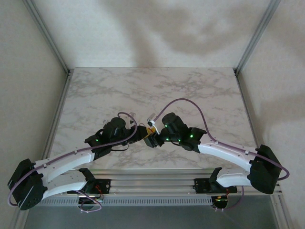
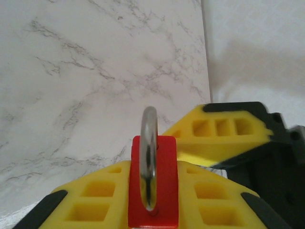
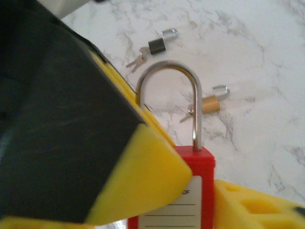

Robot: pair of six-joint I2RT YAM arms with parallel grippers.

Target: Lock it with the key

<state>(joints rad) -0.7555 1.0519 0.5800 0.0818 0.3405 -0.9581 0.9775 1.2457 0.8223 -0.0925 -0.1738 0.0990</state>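
1. Marble table [image 1: 200,90] seen from above: both arms reach in to its near middle, where the left gripper [image 1: 142,136] and right gripper [image 1: 155,138] meet tip to tip. What sits between them is too small to make out.
2. Left wrist: a red padlock [image 2: 164,157] is clamped between this gripper's yellow fingers [image 2: 95,200]. Its body sits low and its steel shackle [image 2: 149,143] points out past the fingertips. The long axis runs straight up the frame, and the loop is seen edge-on. Another yellow finger [image 2: 224,131] sits just beside it at upper right; whether it touches, I cannot tell.
3. Right wrist: the padlock shows its broad labelled face, shackle arch uppermost. A blurred yellow-and-black finger [image 3: 143,181] covers its left side. Whether the right gripper grips anything I cannot tell. Beyond, on the marble, lie a black padlock [image 3: 157,45] with keys [image 3: 137,60] and a brass padlock [image 3: 211,103], apart from each other.
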